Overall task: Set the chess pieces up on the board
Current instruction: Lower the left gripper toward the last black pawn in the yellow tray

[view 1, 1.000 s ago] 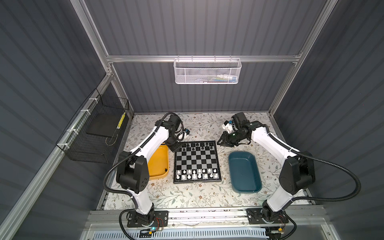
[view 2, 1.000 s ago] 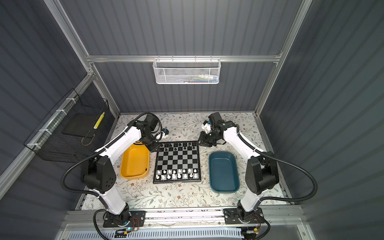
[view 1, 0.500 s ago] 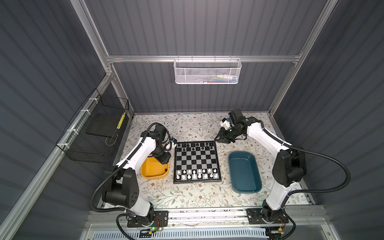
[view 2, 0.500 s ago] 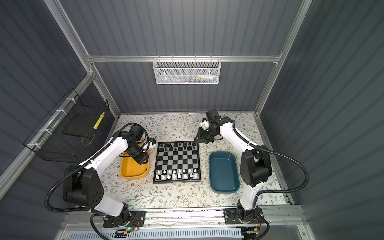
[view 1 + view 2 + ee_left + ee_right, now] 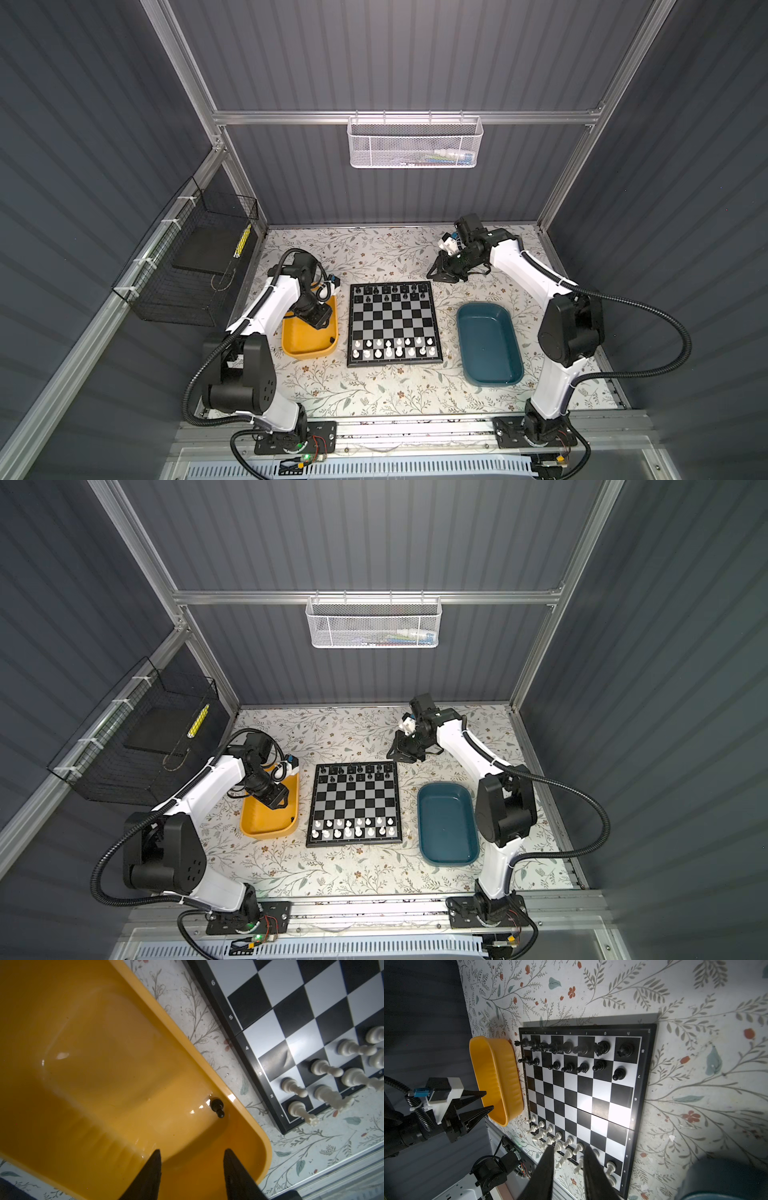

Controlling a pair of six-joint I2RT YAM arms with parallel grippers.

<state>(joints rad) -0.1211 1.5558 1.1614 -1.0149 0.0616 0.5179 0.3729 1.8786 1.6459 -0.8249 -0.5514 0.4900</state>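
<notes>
The square black-and-silver chequered board (image 5: 392,320) lies mid-desk, with black plastic chessmen (image 5: 376,289) in its 2 rows toward the desk's far edge and white chessmen (image 5: 388,344) in the 2 toward the near edge. 1 black pawn (image 5: 217,1106) sits in the yellow plastic tray (image 5: 307,353) beside the board, toward the left edge. The left tool (image 5: 192,1150) hangs over that tray, released and empty. The right tool (image 5: 568,1146), narrowly parted, grasps nothing, just beyond the board's far right corner.

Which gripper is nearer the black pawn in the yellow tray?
Left. The left gripper hangs over the yellow tray, the black pawn just ahead of its fingertips. The right gripper is past the board's far right corner.
</notes>
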